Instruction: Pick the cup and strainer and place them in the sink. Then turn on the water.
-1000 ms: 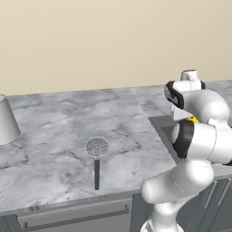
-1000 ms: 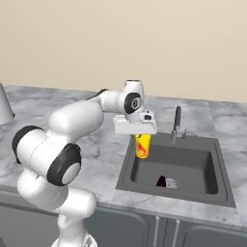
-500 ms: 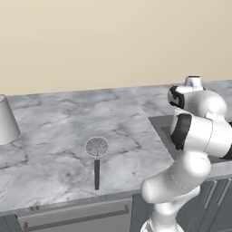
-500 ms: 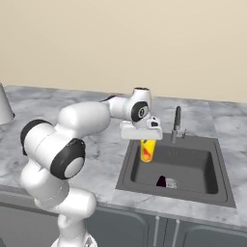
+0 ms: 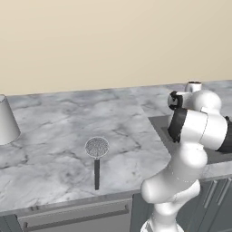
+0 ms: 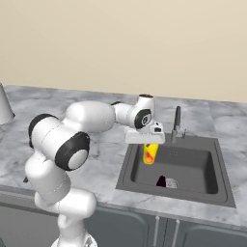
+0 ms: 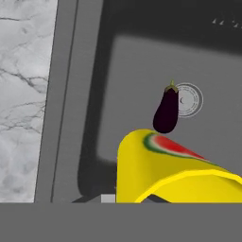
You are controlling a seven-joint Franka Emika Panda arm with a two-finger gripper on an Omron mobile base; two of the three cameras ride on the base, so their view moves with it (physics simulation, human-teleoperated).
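Observation:
My gripper (image 6: 150, 146) is shut on the yellow cup (image 6: 150, 153), which hangs upright inside the left part of the dark grey sink (image 6: 126, 166), above its floor. In the hand view the cup (image 7: 160, 165), with its red mark, sits over the sink floor (image 7: 127, 71). The strainer (image 5: 97, 147) lies flat on the marble counter far to the left of the sink, with its dark handle pointing toward the front edge. The dark gooseneck tap (image 6: 176, 123) stands behind the basin, just right of my hand. No water is running.
A dark purple aubergine (image 7: 166, 111) lies on the sink floor beside the round drain (image 7: 188, 100), below and right of the cup. A pale grey cone-shaped vessel (image 5: 7, 120) stands at the counter's far left. The marble counter (image 7: 23, 94) borders the sink's left rim.
The arm has carried the cup a little to the right and lower, from above the sink's left rim down into the basin. The strainer has not moved.

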